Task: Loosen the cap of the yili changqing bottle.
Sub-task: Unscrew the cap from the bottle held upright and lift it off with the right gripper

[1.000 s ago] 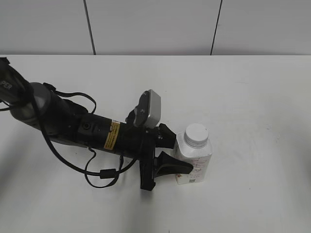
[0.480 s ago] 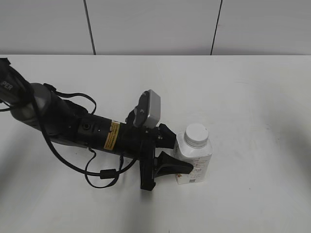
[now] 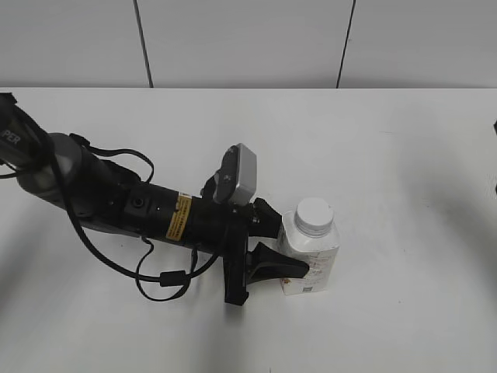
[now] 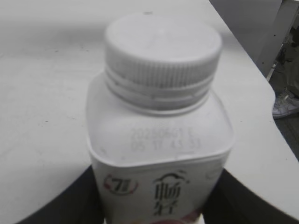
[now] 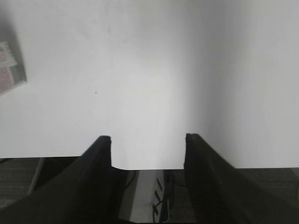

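A wall [image 3: 248, 43] of pale grey panels, split by two dark seams, closes the back of the scene. Below it a white table [image 3: 404, 171] fills most of the exterior view, matte and softly shadowed. In the left wrist view the table's rounded corner [image 4: 261, 88] shows, with a floor and a light shoe [image 4: 285, 105] beyond it.

The left arm [image 3: 101, 198] lies low across the table from the left, dark, with a yellow label [image 3: 179, 217] and loose black cables [image 3: 167, 276]. A grey camera box [image 3: 239, 172] sits on its wrist.

The left gripper [image 3: 291, 249] is closed on the bottle [image 3: 311, 260], one black finger [image 3: 276, 266] on the near side and one on the far side. The left wrist view shows both dark fingers pressed against the bottle's lower body.

The bottle [image 4: 159, 158] stands upright right of the table's centre, white with red print and a dark code on its shoulder. The cap [image 3: 314, 215] sits on its neck, ribbed at the rim [image 4: 161, 79].

The right gripper [image 5: 148, 142] hangs above bare table with its jaws wide apart and nothing between them. A label edge [image 5: 10, 67] shows at its far left
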Controlling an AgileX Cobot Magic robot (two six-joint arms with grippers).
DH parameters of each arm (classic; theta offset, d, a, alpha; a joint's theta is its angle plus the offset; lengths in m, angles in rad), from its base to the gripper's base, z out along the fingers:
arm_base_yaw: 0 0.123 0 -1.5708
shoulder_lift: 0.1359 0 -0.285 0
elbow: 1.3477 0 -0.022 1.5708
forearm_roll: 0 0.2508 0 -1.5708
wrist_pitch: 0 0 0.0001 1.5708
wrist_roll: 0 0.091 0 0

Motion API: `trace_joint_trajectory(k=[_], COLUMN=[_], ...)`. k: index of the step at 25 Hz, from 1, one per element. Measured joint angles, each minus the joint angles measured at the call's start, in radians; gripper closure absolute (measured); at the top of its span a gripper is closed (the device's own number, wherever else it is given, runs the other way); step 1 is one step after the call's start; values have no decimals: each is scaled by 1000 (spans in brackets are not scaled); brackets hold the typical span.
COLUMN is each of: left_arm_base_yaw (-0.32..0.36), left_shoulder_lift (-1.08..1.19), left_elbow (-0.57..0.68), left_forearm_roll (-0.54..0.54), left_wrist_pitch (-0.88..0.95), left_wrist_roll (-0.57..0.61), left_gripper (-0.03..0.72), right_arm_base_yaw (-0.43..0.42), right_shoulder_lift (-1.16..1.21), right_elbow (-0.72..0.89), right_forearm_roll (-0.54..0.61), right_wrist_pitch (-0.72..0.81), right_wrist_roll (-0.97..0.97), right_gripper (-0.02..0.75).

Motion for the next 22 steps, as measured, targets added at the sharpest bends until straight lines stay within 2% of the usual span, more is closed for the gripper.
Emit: trace_joint_trajectory(k=[4, 14, 17, 22], left_arm_base_yaw=[0, 0, 0, 0], left_shoulder_lift=[0, 1, 1, 1], left_elbow=[0, 0, 0, 0], left_forearm_roll=[0, 0, 0, -1], left_wrist_pitch=[0, 0, 0, 0], left_wrist_roll=[0, 0, 0, 0], left_gripper=[328, 330, 330, 330], right_arm_base_yaw=[63, 404, 468, 513], right_shoulder_lift=[38, 198, 248, 306], right_elbow=[-21, -190, -261, -308], right_forearm_roll=[37, 46, 43, 42], right_wrist_pitch=[1, 2, 2, 2], right_wrist_roll=[4, 104, 134, 155], right_gripper=[335, 339, 339, 339])
